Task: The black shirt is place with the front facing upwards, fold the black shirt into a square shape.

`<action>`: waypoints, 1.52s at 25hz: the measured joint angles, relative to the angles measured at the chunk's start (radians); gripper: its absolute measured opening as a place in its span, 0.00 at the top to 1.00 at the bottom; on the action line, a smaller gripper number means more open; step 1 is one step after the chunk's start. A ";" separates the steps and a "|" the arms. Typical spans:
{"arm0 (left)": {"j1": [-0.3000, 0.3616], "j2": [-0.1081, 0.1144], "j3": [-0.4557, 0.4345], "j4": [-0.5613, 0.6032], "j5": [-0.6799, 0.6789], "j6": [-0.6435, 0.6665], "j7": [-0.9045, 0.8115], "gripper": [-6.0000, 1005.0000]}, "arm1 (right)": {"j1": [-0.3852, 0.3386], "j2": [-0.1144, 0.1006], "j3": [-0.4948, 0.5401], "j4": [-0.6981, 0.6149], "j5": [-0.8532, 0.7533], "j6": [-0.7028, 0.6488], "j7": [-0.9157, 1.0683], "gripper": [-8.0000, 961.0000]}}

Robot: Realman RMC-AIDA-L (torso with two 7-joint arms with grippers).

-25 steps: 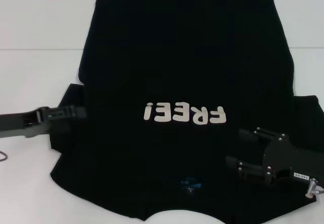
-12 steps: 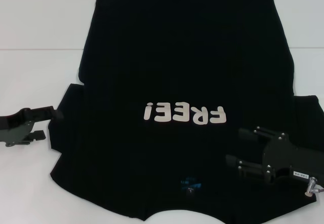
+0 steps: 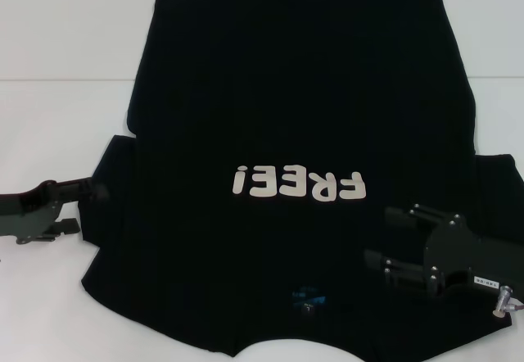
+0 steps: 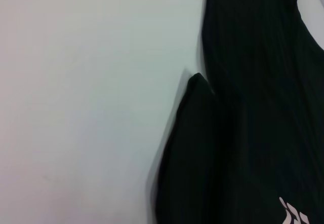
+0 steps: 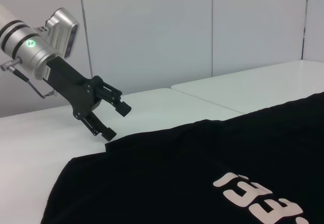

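The black shirt (image 3: 286,116) lies flat on the white table, front up, with its white "FREE!" lettering (image 3: 299,184) and its blue neck label (image 3: 309,299) towards the near edge. My left gripper (image 3: 86,205) is open and empty, just off the edge of the shirt's left sleeve (image 3: 115,174). The right wrist view shows it (image 5: 117,122) low over the table beside the shirt (image 5: 202,173). My right gripper (image 3: 385,239) is open and empty over the shirt's near right part. The left wrist view shows the sleeve (image 4: 192,148) on the table.
The white table (image 3: 57,296) extends on both sides of the shirt, with a seam (image 3: 65,79) running across its far part. Pale wall panels (image 5: 152,31) stand behind the table. The shirt's right sleeve (image 3: 499,182) reaches the picture's right edge.
My left gripper has drawn back to the left, from over the left sleeve to just off its edge. The right gripper and the shirt have not moved.
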 joint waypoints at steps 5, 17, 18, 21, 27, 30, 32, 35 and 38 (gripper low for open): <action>-0.001 0.000 0.002 -0.002 0.001 -0.007 0.001 0.07 | 0.000 0.000 0.000 0.000 0.000 0.000 0.000 0.16; -0.001 -0.006 0.004 -0.003 0.001 -0.015 0.004 0.07 | 0.000 0.000 0.000 0.003 0.000 -0.001 0.000 0.16; -0.001 -0.007 0.004 -0.003 0.001 -0.015 0.005 0.07 | 0.000 0.000 0.000 0.003 0.000 -0.001 0.000 0.16; 0.000 -0.008 0.005 -0.003 0.001 -0.016 0.008 0.07 | 0.000 0.000 0.000 0.003 0.000 -0.002 0.000 0.16; 0.002 -0.009 0.004 -0.003 0.001 -0.020 0.011 0.07 | 0.000 0.000 0.000 0.002 0.000 -0.002 0.000 0.16; 0.002 -0.009 0.005 -0.003 0.001 -0.024 0.013 0.07 | 0.000 0.000 0.000 0.002 0.000 -0.002 0.000 0.16; 0.003 -0.009 0.005 -0.003 0.001 -0.026 0.013 0.07 | 0.000 0.001 0.000 0.002 0.000 -0.003 0.000 0.16; 0.004 -0.009 0.004 -0.003 0.001 -0.033 0.014 0.07 | 0.000 0.001 0.000 0.002 0.000 -0.003 0.000 0.16; 0.005 -0.009 0.004 -0.003 0.001 -0.038 0.015 0.07 | 0.000 0.002 0.000 0.002 0.000 -0.003 0.000 0.16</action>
